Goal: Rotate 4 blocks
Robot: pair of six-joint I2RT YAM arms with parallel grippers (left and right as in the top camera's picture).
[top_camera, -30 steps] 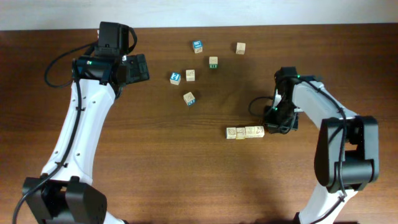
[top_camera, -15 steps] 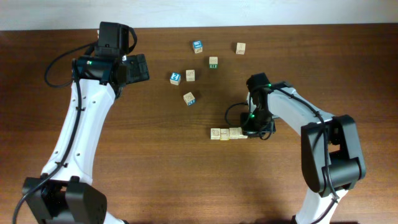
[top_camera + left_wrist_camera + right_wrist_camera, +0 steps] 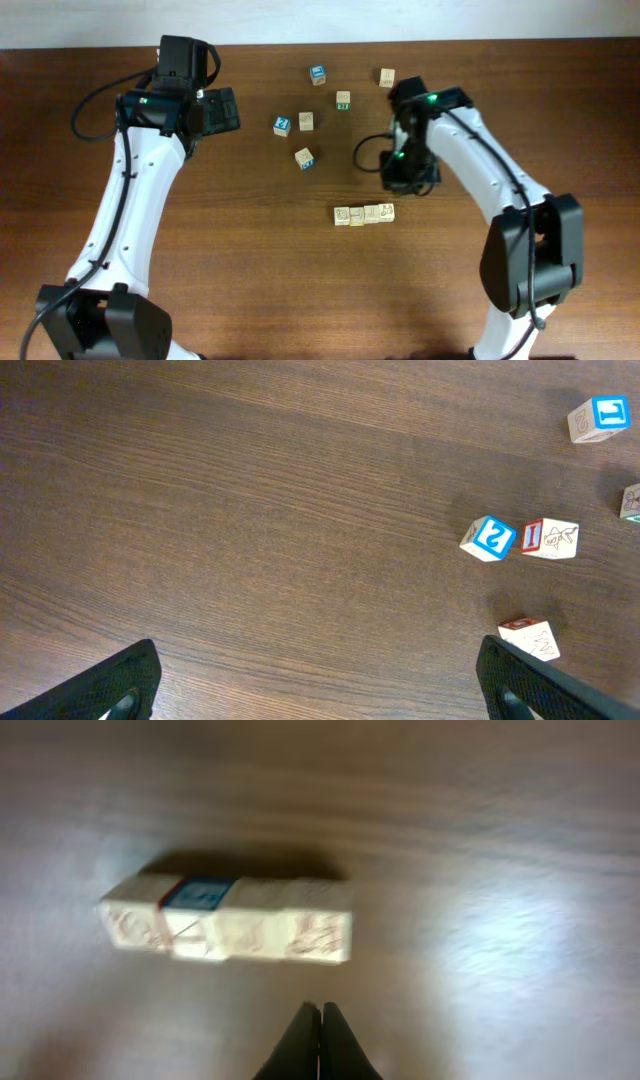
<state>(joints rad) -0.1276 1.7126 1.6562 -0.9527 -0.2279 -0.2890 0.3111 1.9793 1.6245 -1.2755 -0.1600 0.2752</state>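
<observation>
On the bench [image 3: 250, 250], near its middle, four blocks [image 3: 364, 214] lie touching in one straight row. The right fingers [image 3: 311, 1038], pressed together and empty, hang just beside the row. The left fingers [image 3: 125, 678] gape wide, empty, well apart.

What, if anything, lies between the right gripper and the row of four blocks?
Nothing visible. The shut right gripper hangs just off the row of four blocks, with only bare table between them. The loose cubes lie elsewhere, out of that gap.
</observation>
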